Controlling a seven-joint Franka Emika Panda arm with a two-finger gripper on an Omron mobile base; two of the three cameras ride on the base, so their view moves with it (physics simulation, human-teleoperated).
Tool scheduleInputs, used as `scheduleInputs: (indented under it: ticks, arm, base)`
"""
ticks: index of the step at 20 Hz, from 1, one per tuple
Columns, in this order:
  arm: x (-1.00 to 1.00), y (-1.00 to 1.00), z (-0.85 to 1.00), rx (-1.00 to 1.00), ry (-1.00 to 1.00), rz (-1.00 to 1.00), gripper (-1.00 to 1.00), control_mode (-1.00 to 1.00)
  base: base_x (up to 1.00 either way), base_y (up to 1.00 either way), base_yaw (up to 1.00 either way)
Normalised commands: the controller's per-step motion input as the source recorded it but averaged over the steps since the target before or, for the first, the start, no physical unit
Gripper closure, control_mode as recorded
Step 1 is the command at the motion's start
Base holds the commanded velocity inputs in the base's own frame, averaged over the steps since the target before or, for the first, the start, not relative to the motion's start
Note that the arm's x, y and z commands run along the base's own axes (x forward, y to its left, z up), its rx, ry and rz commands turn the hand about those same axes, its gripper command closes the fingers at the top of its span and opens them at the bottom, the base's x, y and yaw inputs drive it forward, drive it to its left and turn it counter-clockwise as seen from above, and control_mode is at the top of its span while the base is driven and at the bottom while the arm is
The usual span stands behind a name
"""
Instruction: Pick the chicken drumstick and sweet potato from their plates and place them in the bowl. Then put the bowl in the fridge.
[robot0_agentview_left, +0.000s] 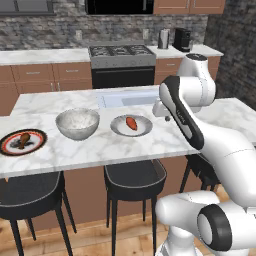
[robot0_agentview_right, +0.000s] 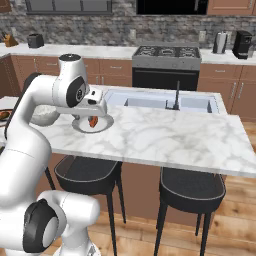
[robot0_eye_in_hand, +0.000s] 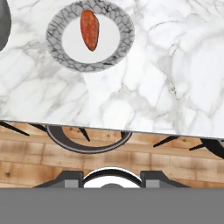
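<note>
Sweet potato (robot0_eye_in_hand: 89, 29) on grey plate (robot0_eye_in_hand: 118, 52), bowl (robot0_agentview_left: 77, 123) beside (stools (robot0_agentview_left: 134, 176) below)

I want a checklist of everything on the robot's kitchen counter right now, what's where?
Surface: marble counter, unspilled.
Job's things: chicken drumstick on red-rimmed plate; sweet potato on grey plate; bowl between them, holding neither food.
Clutter: nothing seen.
Grippers: gripper hangs beside the grey plate, holding nothing; jaws unclear.
Cables: nothing seen.
Surroundings: stools, sink, stove.
</note>
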Motion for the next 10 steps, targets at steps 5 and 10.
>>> scheduleInputs:
  ticks: [5,10]
  arm:
    - [0.0,0.0,0.0,0.0,0.0,0.0,-1.0,1.0]
    - [0.0,0.0,0.0,0.0,0.0,0.0,-1.0,1.0]
  base:
    - [0.0,0.0,0.0]
    - [0.0,0.0,0.0]
